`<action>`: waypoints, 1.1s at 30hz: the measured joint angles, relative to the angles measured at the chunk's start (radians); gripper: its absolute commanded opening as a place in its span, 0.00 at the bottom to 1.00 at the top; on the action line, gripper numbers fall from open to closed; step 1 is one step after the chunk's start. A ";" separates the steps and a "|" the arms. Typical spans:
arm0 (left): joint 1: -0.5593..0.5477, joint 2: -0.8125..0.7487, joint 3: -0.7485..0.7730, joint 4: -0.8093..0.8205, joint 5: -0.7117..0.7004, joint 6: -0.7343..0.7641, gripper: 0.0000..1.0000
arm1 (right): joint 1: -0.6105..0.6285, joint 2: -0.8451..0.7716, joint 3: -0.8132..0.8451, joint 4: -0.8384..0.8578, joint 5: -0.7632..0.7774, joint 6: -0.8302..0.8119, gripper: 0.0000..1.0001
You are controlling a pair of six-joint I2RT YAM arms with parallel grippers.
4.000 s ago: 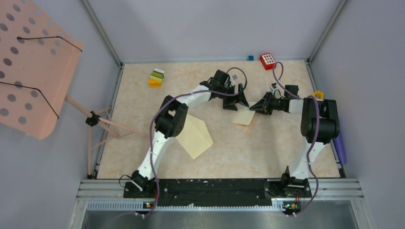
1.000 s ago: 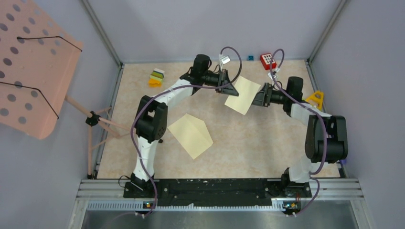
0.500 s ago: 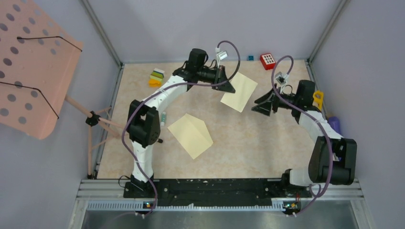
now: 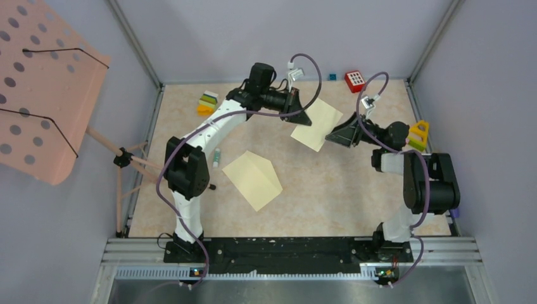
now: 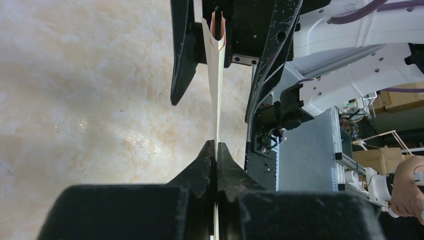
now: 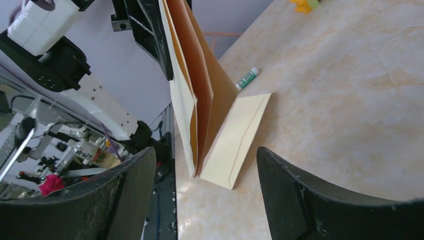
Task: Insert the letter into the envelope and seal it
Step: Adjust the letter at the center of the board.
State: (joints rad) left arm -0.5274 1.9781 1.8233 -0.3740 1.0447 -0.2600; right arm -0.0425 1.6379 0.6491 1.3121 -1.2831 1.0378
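Note:
My left gripper (image 4: 304,116) is shut on the letter (image 4: 316,124), a folded pale sheet with a tan inside, held edge-up above the back of the table. In the left wrist view the letter (image 5: 216,85) runs edge-on out of the shut left gripper (image 5: 216,146). My right gripper (image 4: 337,135) stands open at the letter's right edge. In the right wrist view the right gripper (image 6: 205,152) has its fingers either side of the letter (image 6: 192,100), not touching it. The envelope (image 4: 252,179), pale yellow with its triangular flap open, lies flat on the table, and the envelope (image 6: 235,140) shows behind the letter.
A glue stick (image 4: 216,157) lies left of the envelope. Yellow-green blocks (image 4: 208,103) sit at the back left, a red button box (image 4: 355,80) and a small blue cube (image 4: 332,77) at the back. A yellow piece (image 4: 418,134) is by the right arm. A pink perforated board (image 4: 44,88) stands outside on the left.
The left gripper has lifted the letter off the table and carried it back. The right gripper let go, drew away to the right, then came back to the letter's edge, still open.

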 measured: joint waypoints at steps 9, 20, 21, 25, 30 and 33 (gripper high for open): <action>-0.016 -0.023 -0.006 0.008 0.014 -0.001 0.00 | 0.108 0.027 0.042 0.174 0.084 0.171 0.43; -0.005 -0.025 -0.085 0.122 0.022 -0.146 0.54 | 0.117 0.050 0.068 0.193 0.082 0.190 0.00; -0.002 -0.025 -0.085 0.131 0.021 -0.154 0.64 | 0.117 0.050 0.074 0.193 0.069 0.188 0.00; 0.018 -0.025 -0.090 0.142 -0.002 -0.154 0.81 | 0.117 0.048 0.109 0.173 0.012 0.120 0.00; 0.073 -0.035 -0.139 0.137 -0.048 -0.134 0.83 | 0.134 -0.056 0.253 -0.520 0.075 -0.448 0.00; 0.110 -0.048 -0.177 0.137 -0.075 -0.129 0.84 | 0.164 -0.086 0.397 -0.908 0.188 -0.780 0.00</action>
State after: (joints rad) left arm -0.4171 1.9305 1.6463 -0.2371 0.9695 -0.3893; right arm 0.1215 1.5517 1.0458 0.4042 -1.0950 0.2581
